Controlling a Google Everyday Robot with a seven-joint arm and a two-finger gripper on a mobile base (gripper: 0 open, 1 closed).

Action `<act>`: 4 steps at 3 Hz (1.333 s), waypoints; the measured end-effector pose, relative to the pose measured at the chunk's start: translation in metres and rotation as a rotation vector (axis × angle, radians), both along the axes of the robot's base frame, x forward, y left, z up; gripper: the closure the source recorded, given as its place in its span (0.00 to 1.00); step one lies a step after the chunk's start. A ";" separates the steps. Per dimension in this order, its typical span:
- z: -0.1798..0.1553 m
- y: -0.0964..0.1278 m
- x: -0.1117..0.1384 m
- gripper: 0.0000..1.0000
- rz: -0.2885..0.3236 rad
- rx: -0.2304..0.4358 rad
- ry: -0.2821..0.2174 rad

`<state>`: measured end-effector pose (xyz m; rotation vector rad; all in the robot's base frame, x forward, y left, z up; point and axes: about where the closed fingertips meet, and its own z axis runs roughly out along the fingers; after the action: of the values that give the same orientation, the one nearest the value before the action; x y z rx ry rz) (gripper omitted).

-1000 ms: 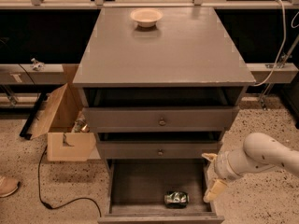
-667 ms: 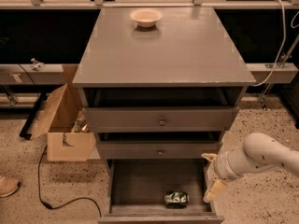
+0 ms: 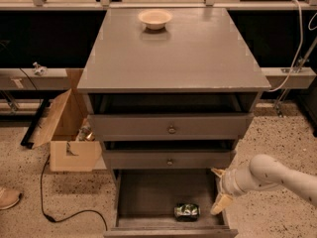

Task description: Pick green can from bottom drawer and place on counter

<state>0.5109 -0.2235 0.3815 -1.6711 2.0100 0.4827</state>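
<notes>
The green can [image 3: 186,211] lies on its side on the floor of the open bottom drawer [image 3: 148,197], near the front right. My gripper [image 3: 217,190] hangs at the drawer's right wall, just right of the can and slightly above it. Its fingers are spread open and hold nothing. The white arm reaches in from the right. The grey counter [image 3: 173,58] is the cabinet's flat top, above the two shallower drawers.
A small cream bowl [image 3: 155,19] sits at the back of the counter. An open cardboard box [image 3: 67,133] stands on the floor left of the cabinet, with a black cable [image 3: 59,212] trailing in front. A shoe tip [image 3: 7,198] shows at far left.
</notes>
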 end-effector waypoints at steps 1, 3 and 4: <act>-0.045 0.000 0.012 0.00 -0.002 0.020 0.021; -0.139 0.015 0.024 0.00 -0.019 0.018 0.089; -0.171 0.024 0.022 0.00 -0.036 0.017 0.113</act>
<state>0.5330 -0.1998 0.2105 -1.6278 2.1062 0.5924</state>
